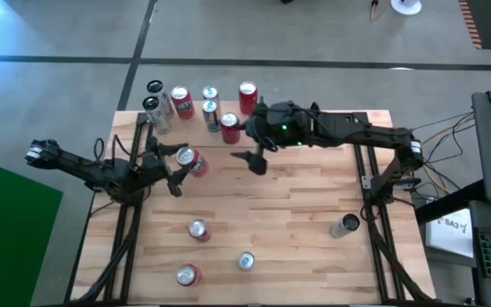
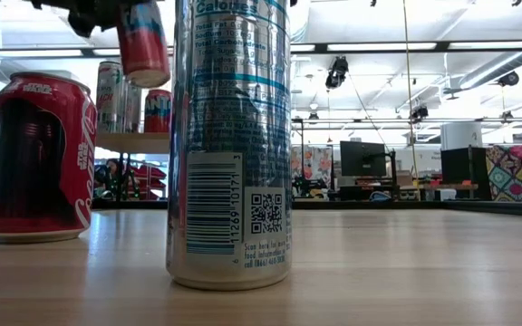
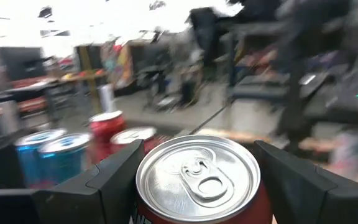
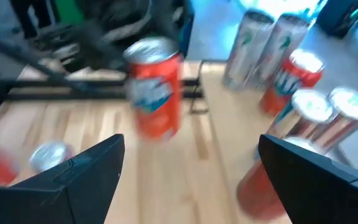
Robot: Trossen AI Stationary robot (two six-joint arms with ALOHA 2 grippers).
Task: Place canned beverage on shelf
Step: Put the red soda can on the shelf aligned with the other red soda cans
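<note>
My left gripper (image 1: 186, 162) is shut on a red canned beverage (image 1: 193, 160), which hangs in the air over the table's left half, near the shelf. The low view shows the shelf (image 2: 134, 142) as a light wooden board carrying several cans (image 2: 157, 109). Those cans (image 1: 207, 107) stand at the table's far edge in the high view. My right gripper (image 1: 254, 159) hovers open just right of the held can (image 4: 157, 87), with nothing between its fingers. My left gripper pinches the red can between its two fingers (image 3: 114, 177), one on each side of the upper wall (image 3: 146, 213) just under the rim. The fingers come in roughly level from the table's left. The can (image 2: 143, 41) stays nearly upright, top up, clear of the table.
Loose cans stand on the table: a silver-topped one (image 1: 198, 228), a blue-and-silver one (image 1: 245, 260), a red one (image 1: 187, 274) near the front edge, and a grey one (image 1: 345, 224) at the right. The table's middle is bare wood (image 1: 288, 213).
</note>
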